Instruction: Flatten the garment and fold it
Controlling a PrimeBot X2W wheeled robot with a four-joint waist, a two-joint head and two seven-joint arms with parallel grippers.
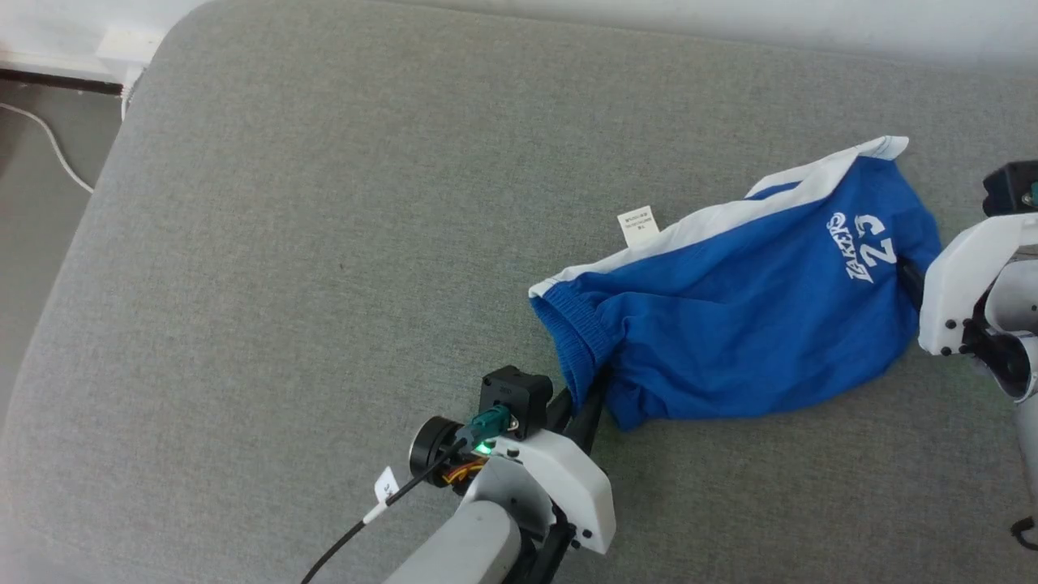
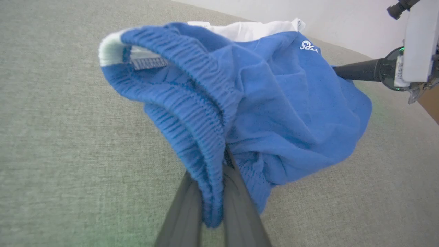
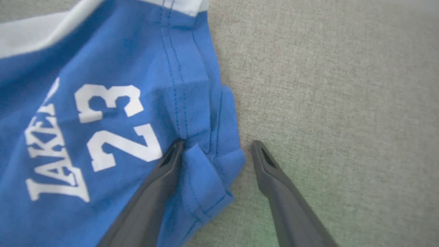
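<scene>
The garment (image 1: 730,324), bright blue shorts with a white side stripe and white "Lakers 23" print, lies crumpled on the grey cushion, right of centre. My left gripper (image 1: 585,405) is shut on the ribbed elastic waistband (image 2: 205,137) at the shorts' near left end, which is bunched between the fingers (image 2: 240,202). My right gripper (image 3: 216,145) stands open at the leg hem by the "23" print (image 3: 113,127). One of its fingers (image 3: 164,171) rests on the blue fabric, the other on bare cushion, with a folded hem corner (image 3: 219,164) between them.
The grey fabric surface (image 1: 324,243) spreads wide to the left and towards me. Its rounded left edge drops to a floor with a white cable (image 1: 49,142). A pale wall runs along the far side. A small white care label (image 1: 638,225) sticks out beside the stripe.
</scene>
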